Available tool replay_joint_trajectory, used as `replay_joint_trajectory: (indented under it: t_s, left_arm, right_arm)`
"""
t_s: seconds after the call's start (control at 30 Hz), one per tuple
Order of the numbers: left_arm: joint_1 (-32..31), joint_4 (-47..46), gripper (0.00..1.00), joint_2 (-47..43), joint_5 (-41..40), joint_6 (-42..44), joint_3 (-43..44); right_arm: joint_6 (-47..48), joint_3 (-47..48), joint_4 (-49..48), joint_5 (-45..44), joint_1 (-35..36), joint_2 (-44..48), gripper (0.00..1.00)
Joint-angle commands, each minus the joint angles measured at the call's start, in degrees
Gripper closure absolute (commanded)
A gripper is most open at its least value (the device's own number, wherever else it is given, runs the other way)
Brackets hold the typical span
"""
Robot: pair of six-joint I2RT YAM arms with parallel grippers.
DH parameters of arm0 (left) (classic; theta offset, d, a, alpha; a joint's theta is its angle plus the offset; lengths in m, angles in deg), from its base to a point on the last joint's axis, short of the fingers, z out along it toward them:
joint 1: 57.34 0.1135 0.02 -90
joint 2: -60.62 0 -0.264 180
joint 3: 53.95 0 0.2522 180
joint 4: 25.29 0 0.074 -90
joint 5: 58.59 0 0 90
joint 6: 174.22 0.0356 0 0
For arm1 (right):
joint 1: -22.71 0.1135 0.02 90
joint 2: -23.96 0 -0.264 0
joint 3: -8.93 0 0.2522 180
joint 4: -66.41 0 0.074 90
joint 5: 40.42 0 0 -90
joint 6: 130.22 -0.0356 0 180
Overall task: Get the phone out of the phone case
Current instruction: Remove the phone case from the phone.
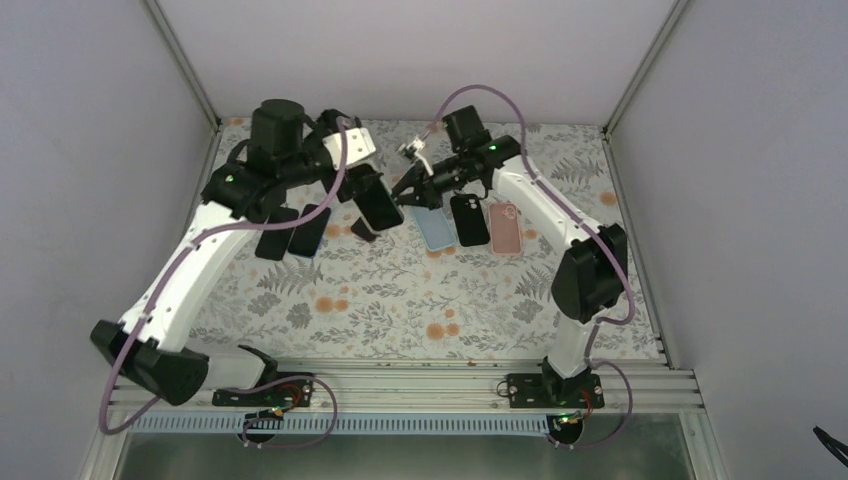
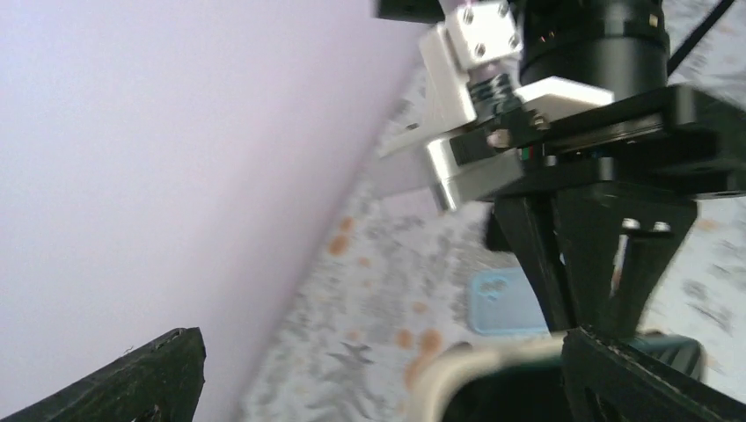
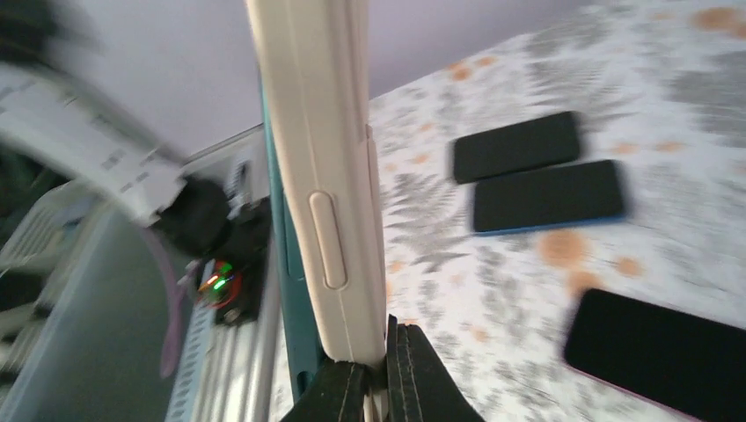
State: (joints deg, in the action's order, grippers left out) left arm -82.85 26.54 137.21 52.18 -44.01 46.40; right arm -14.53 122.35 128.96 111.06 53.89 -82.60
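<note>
A dark phone in a cream case (image 1: 380,203) hangs in the air between both grippers at the back of the table. In the right wrist view the cream case (image 3: 317,132) stands edge-on, with the phone's teal edge (image 3: 281,264) behind it. My right gripper (image 3: 387,374) is shut on the case's bottom edge; it also shows in the top view (image 1: 408,192). My left gripper (image 2: 378,391) is open wide, and the cream case corner (image 2: 475,360) lies against its right finger (image 2: 651,378), well clear of the left finger (image 2: 132,387). The left gripper also shows in the top view (image 1: 362,190).
Three dark phones (image 1: 272,235) (image 1: 310,228) lie at the back left. A light blue case (image 1: 433,228), a black case (image 1: 470,220) and a pink case (image 1: 505,228) lie at the back right. Walls close in the back and sides.
</note>
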Motion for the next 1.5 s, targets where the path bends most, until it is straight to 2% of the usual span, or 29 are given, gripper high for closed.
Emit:
replay_joint_trajectory:
  t_s: [0.0,0.17,0.4,0.5,0.77,1.47]
  left_arm:
    - [-0.45,-10.43,0.00,-4.35,-6.80,-1.77,-1.07]
    - [-3.16,-21.31,0.00,-3.68,-10.83,-5.06,-5.89]
    - [-7.06,-34.54,0.00,2.73,-17.97,-8.83,-10.44]
    - [-7.55,-39.34,0.00,5.67,-17.95,-11.45,-11.15]
    - [-7.64,-44.53,0.00,11.64,-18.34,-13.64,-10.39]
    - [-7.61,-49.01,0.00,17.97,-20.51,-14.61,-8.24]
  right_arm:
    - [-19.44,-1.84,-16.83,-11.04,-4.87,2.67,0.97]
    - [-30.43,-2.96,-27.30,-35.12,-5.34,5.21,0.97]
    - [-36.47,2.95,-31.02,-45.05,-5.28,4.49,0.97]
    - [-37.59,3.66,-33.12,-46.10,-5.25,4.46,0.97]
    - [-38.22,5.25,-33.26,-45.68,-5.25,3.26,0.97]
    - [-38.65,5.33,-33.85,-42.79,-4.53,3.34,0.97]
